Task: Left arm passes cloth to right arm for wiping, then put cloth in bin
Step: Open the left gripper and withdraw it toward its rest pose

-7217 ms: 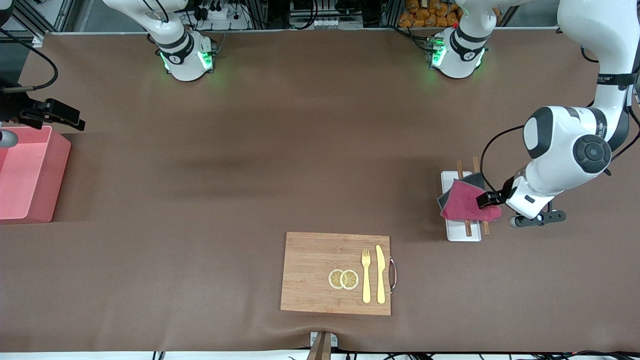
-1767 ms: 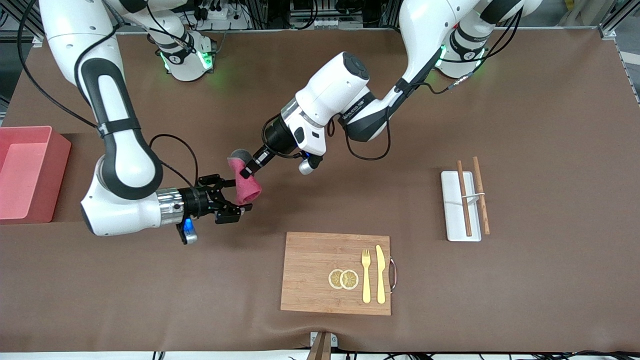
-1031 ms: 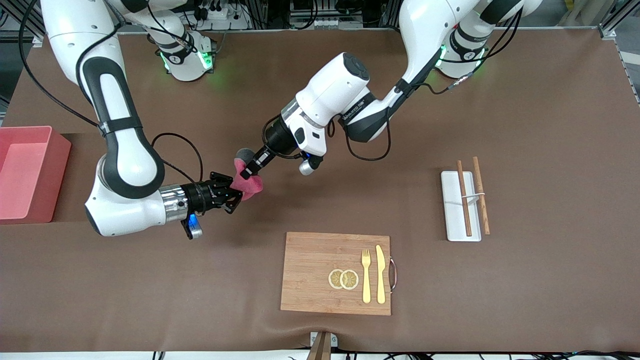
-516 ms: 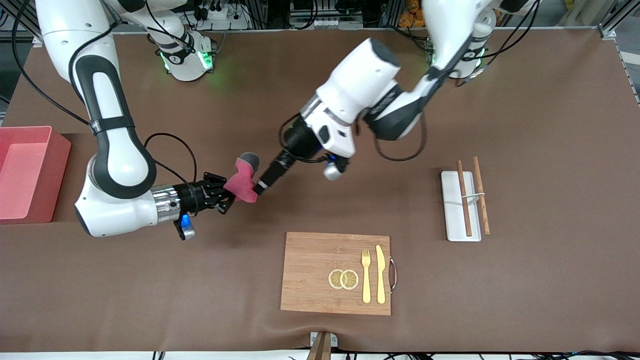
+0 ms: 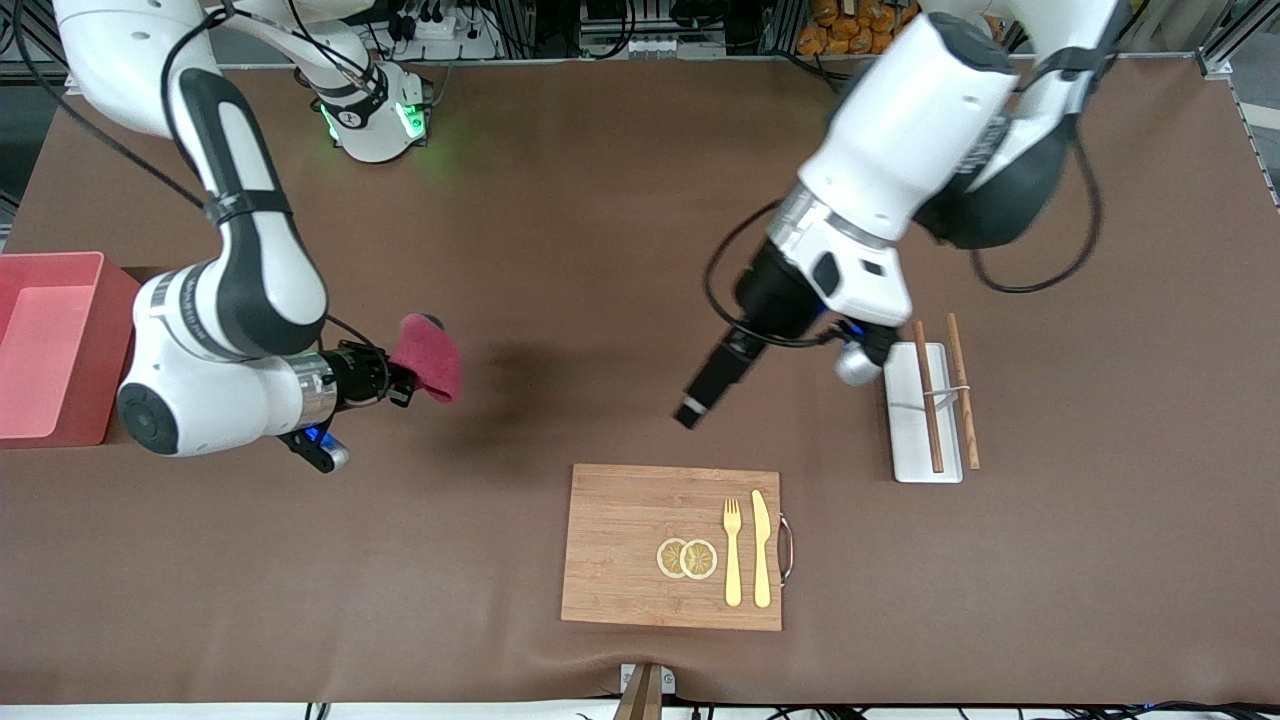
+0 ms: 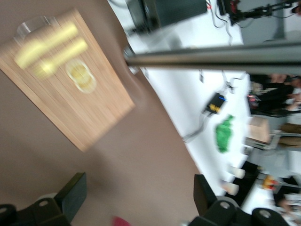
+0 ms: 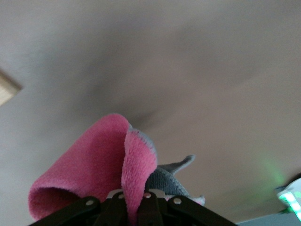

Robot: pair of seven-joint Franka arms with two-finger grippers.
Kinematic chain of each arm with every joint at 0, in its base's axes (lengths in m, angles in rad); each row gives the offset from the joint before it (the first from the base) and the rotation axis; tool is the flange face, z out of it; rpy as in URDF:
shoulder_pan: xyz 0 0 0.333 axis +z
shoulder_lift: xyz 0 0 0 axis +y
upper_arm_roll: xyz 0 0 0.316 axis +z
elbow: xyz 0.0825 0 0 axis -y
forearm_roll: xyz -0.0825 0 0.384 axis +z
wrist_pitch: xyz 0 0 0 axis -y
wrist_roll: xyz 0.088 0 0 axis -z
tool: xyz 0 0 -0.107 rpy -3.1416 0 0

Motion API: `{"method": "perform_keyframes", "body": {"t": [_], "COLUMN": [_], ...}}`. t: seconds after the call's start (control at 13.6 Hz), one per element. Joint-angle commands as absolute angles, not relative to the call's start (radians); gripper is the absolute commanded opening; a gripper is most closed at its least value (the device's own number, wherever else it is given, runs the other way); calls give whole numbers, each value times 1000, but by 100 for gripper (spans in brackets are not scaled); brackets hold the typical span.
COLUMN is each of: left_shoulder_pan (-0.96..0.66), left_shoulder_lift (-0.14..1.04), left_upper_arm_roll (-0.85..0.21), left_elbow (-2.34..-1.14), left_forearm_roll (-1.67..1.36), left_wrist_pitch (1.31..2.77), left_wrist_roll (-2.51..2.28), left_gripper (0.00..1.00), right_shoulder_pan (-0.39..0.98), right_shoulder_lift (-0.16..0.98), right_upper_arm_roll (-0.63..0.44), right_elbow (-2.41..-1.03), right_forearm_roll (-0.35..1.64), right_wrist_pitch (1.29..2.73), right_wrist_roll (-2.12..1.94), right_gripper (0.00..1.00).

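The crimson cloth (image 5: 430, 356) hangs folded in my right gripper (image 5: 405, 374), above bare table a short way from the pink bin (image 5: 118, 350) at the right arm's end. In the right wrist view the fingers (image 7: 149, 207) pinch a fold of the cloth (image 7: 89, 165), with its grey reverse showing. My left gripper (image 5: 690, 410) is open and empty, up over bare table between the cloth and the white tray. In the left wrist view (image 6: 138, 202) its two fingers stand wide apart with nothing between them.
A wooden cutting board (image 5: 630, 540) with lemon slices, a yellow fork and a knife lies near the table's front edge. A flat white tray (image 5: 905, 440) with brown chopsticks (image 5: 930, 400) lies toward the left arm's end, just under the left wrist.
The left gripper has let go of the cloth and drawn back toward the left arm's end. The right gripper has shut on the cloth and carried it toward the bin.
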State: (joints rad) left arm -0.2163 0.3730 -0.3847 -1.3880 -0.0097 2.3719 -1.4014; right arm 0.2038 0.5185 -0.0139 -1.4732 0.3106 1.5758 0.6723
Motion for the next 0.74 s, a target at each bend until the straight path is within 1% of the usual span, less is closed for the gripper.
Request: {"method": "perform_keyframes", "body": {"t": [0.0,0.15,0.29,0.37,0.52,0.66], "left_shoulder_pan": [-114,-19,52,84,141,179], "left_shoulder_lift": [305,290,284,281,267,258], "left_upper_arm_roll": [-393,-394,-393,-394,-393,-384], "left_elbow": [-1417,-1417,-1417,-1417,-1416,-1416], "left_forearm_roll": [2,-6,-6,-6,1,9], "left_wrist_pitch": [2170,2041,1959,1927,1864,1791], "left_wrist_roll": [-1161,-922,-754,-688,-561,-438], "left_gripper": [100,100,100,100,100,100], "right_shoulder_pan": [253,284,293,290,279,235], "right_shoulder_lift": [471,483,497,505,521,538], "right_upper_arm_roll": [-12,-12,-12,-12,-14,-15], "right_elbow": [-1546,-1575,-1626,-1652,-1675,-1686], "right_forearm_roll": [163,135,133,133,108,87], "right_wrist_pitch": [1589,1607,1681,1728,1779,1833], "right_wrist_roll": [655,652,652,650,620,559], "right_gripper": [0,0,0,0,0,0]}}
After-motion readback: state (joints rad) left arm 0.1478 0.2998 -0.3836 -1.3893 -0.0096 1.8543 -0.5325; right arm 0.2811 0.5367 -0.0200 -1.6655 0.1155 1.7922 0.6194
